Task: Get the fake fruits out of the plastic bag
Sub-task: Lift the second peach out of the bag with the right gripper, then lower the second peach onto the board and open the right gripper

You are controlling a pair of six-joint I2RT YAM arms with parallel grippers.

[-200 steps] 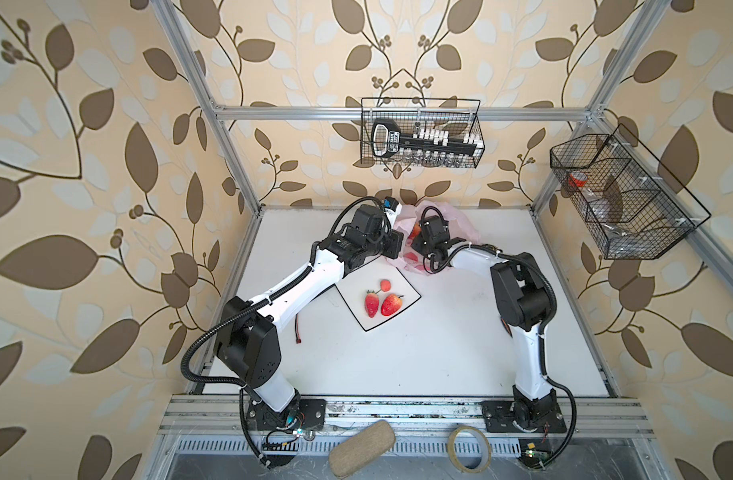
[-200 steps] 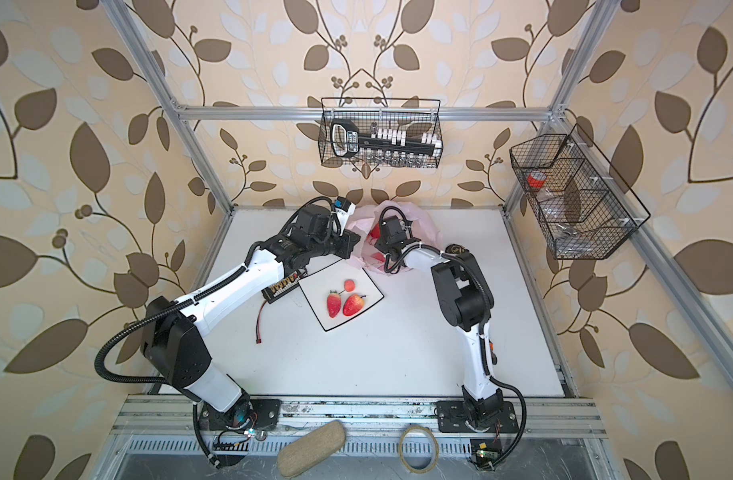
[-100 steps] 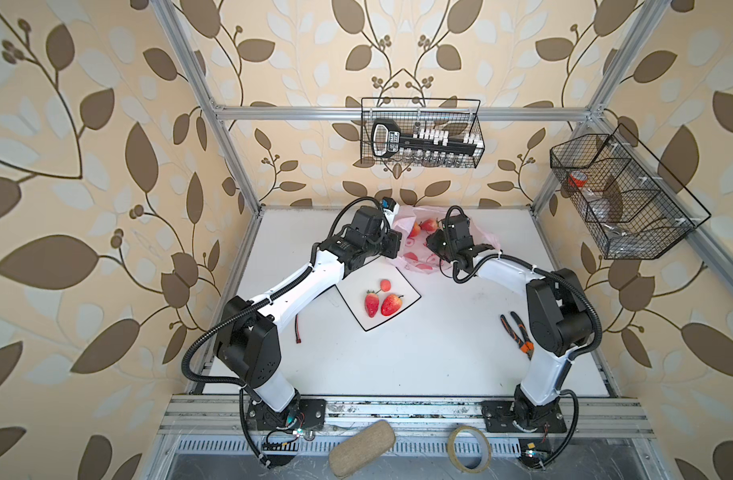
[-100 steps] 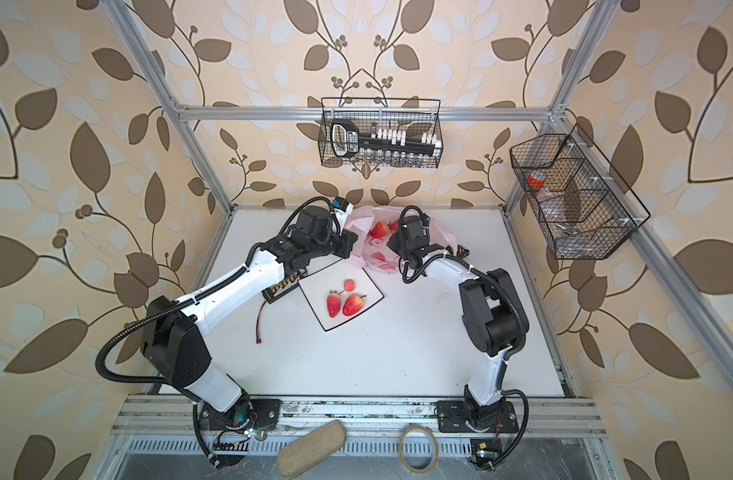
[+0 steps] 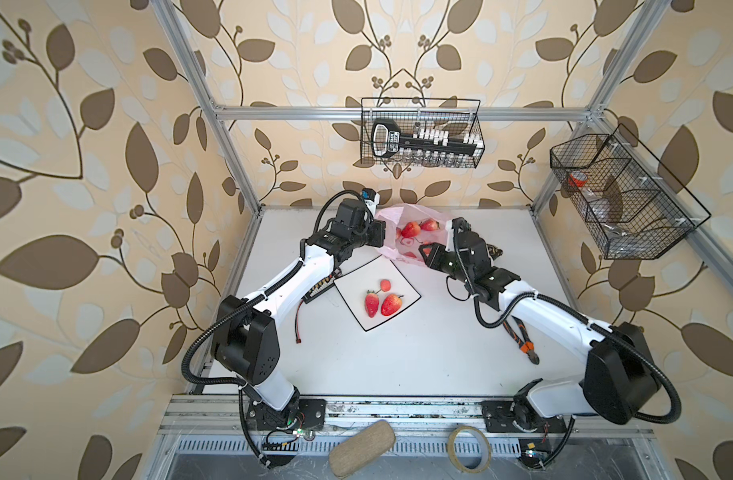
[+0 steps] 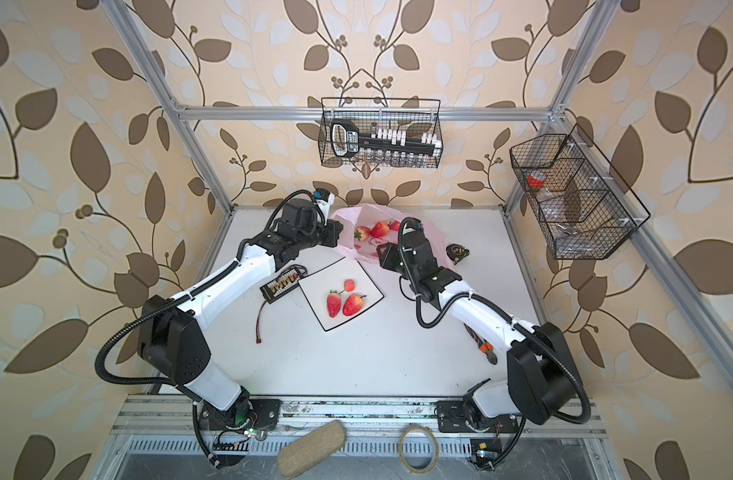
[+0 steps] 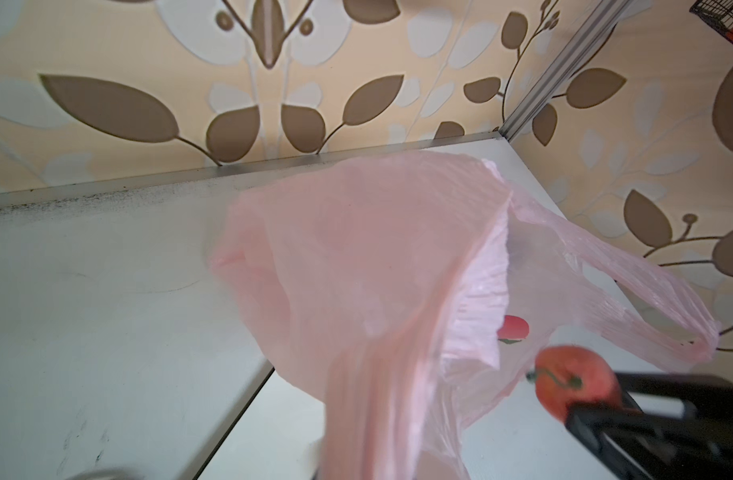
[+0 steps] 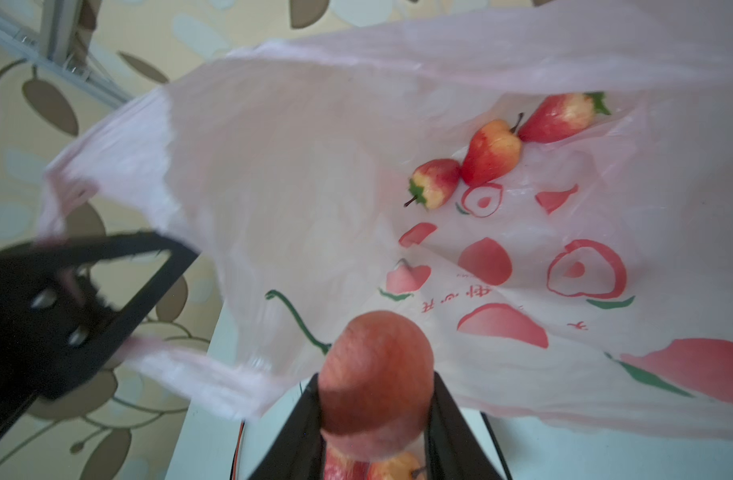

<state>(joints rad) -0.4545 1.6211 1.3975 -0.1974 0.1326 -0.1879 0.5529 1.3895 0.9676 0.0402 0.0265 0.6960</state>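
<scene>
At upper centre of both top views, left gripper (image 5: 381, 236): fingers pinched flat on the rim of the thin, crinkly, translucent pink plastic bag (image 5: 391, 216), lifting that edge so the mouth gapes.
White square plate (image 5: 354, 293): centre of the frame, just below the bag. It carries two glossy red fruits (image 5: 371, 304) and one small pinkish round cherry (image 5: 385, 285).
Fruits inside the bag: three red-yellow fruits, two with green caps (image 8: 491, 151) and the middle one with just a dark stem, lie close together on the bag's floor, upper right of the right wrist view, beside flat printed shapes.
Right gripper (image 8: 375, 415): at the bag's lower right edge in a top view. Its fingers are partly closed around a small round pinkish-red fake cherry (image 8: 375, 374). Whether the cherry has cleared the rim I cannot tell.
Step in hand: lifting the gripped cherry out of the bag, I judge.
Progress: three fruits out, one in the jaws, three left inside.
Next move calls for: travel down-left to the plate, lower over a bare patch clear of the three fruits, then release. The left pinch should hold the mouth open for the next reach.
</scene>
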